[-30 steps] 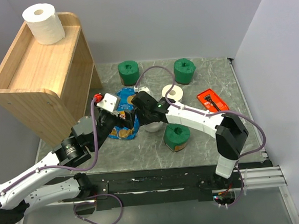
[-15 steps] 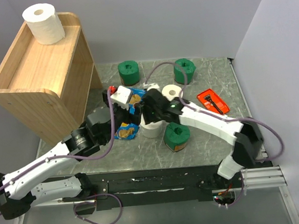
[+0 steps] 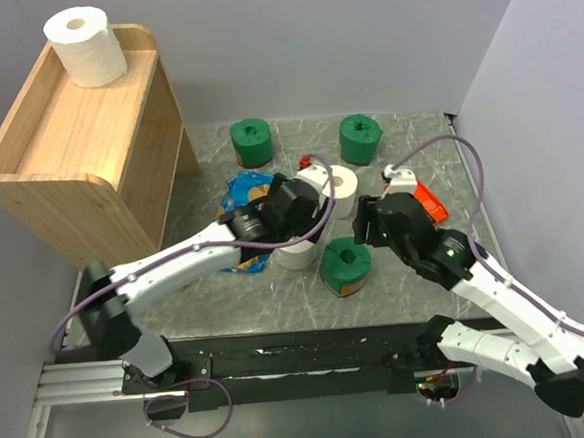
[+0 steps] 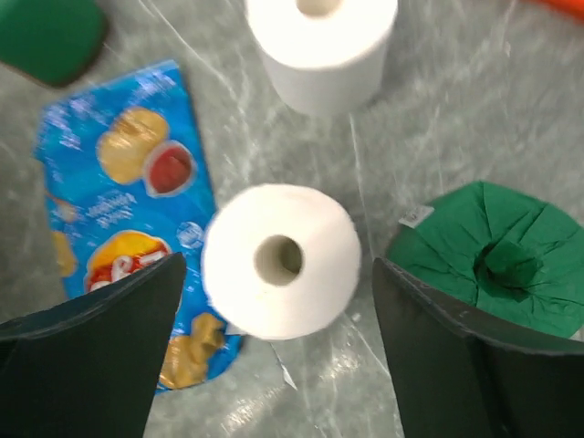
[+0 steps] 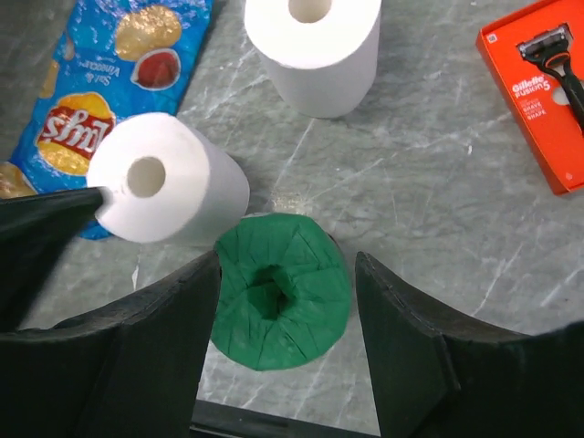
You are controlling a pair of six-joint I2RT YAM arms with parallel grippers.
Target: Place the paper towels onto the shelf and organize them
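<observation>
White, soft tissue makes up the paper towel roll (image 4: 281, 260) at the middle of the left wrist view. It is judged light and springy, easily dented, with a slightly grippy paper skin. A hold across the curved wall, on opposite sides at mid-height, is judged best, with a mild squeeze so that the hollow core is not crushed. The roll is stood on end on the grey marbled worktop (image 4: 438, 119), so its long axis runs vertically and the open core faces the camera.

The left claw (image 3: 294, 224) is spread wide, one finger to each side of this roll, and nothing is clamped; whether either pad touches the paper cannot be told. At the roll's lower left lies a blue chip bag (image 4: 128, 219); whether the roll rests on the bag's edge or just beside it cannot be told.

Just beside it, at the lower right of that view, a green roll (image 3: 345, 263) is also stood on end, its gathered wrapper top facing up. Well clear of it hangs the right claw (image 5: 286, 265), whose fingers are apart and empty.

A second white roll (image 5: 315, 50) is seen near the top of both wrist views, and an orange razor pack (image 5: 538, 91) at the upper right of the right wrist view. Two further green rolls (image 3: 252, 142) are stood towards the upper centre of the top view.

The wooden shelf (image 3: 76, 144) fills the upper left of the top view, with one upright white roll (image 3: 84, 45) on its tray top.
</observation>
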